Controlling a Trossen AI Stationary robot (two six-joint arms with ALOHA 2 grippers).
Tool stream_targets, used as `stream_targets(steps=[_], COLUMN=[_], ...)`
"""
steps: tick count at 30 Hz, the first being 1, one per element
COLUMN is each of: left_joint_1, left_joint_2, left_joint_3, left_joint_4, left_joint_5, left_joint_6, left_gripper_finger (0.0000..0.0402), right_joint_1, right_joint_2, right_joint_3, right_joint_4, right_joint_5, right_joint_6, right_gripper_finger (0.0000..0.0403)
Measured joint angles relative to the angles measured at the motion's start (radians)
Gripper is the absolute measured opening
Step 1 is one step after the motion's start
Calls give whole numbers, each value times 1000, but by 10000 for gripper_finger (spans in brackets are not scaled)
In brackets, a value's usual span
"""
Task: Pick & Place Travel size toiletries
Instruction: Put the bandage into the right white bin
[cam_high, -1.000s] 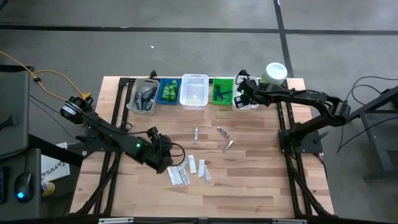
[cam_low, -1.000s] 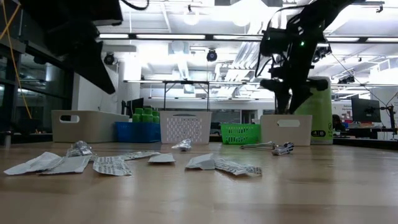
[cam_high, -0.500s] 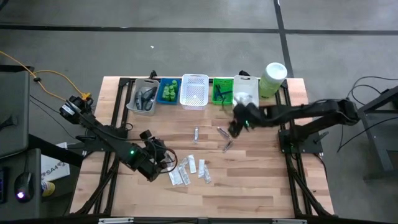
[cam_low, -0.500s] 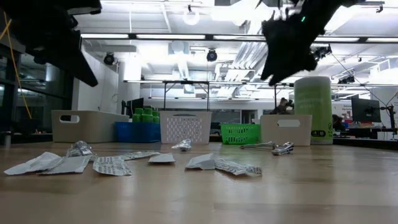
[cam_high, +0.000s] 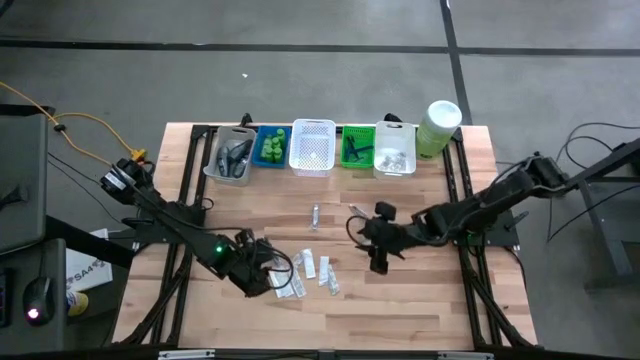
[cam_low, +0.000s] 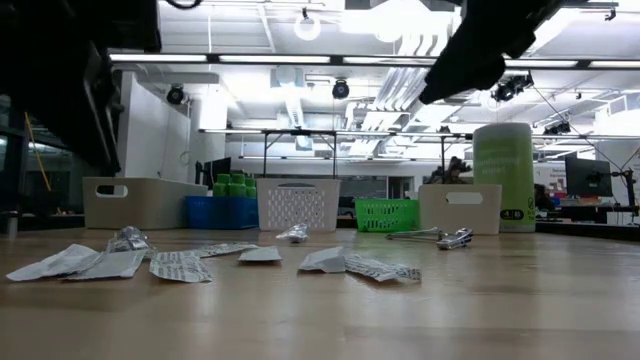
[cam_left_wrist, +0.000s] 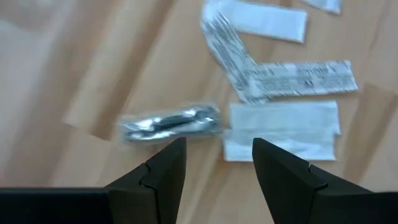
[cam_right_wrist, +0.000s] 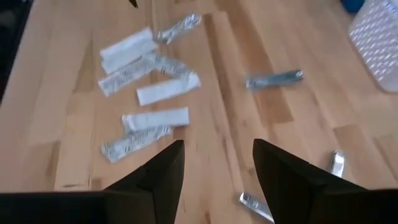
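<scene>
Several flat white sachets (cam_high: 305, 276) lie on the wood near the table's middle; they show closer in the left wrist view (cam_left_wrist: 283, 127) and from farther off in the right wrist view (cam_right_wrist: 155, 118). A silvery wrapped piece (cam_left_wrist: 171, 121) lies beside them. Small silvery tubes (cam_high: 315, 215) (cam_right_wrist: 273, 78) lie farther back. My left gripper (cam_high: 270, 275) (cam_left_wrist: 217, 155) hangs open just above the sachets' left end. My right gripper (cam_high: 376, 256) (cam_right_wrist: 217, 162) hangs open over the table to the right of the sachets, pointing slantwise down.
Along the far edge stands a row of baskets: grey (cam_high: 230, 155), blue with green bottles (cam_high: 271, 147), white mesh (cam_high: 312, 147), green (cam_high: 357, 148), white (cam_high: 395, 152). A pale-green canister (cam_high: 437, 128) stands at their right end. Bare wood lies toward the near edge.
My right gripper has swung from over the far-right white basket toward the near edge and the table's middle, rolling as it went. My left gripper has drifted toward the near edge and tipped down over the sachets. Nothing on the table has moved.
</scene>
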Motion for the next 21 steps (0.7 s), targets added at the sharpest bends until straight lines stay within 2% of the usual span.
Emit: stream_targets(steps=[11, 21], left_joint_1=[83, 135], left_joint_2=[122, 229], left_joint_3=[92, 130], left_joint_4=[30, -4], left_joint_5=[258, 320], left_joint_6=[-56, -75], left_gripper_finger=[182, 182], right_joint_1=[36, 36], right_joint_2=[26, 26], right_joint_3=[0, 0], right_joint_4=[-3, -9], right_joint_5=[-8, -8], right_joint_6=[0, 0], right_gripper_finger=[183, 183])
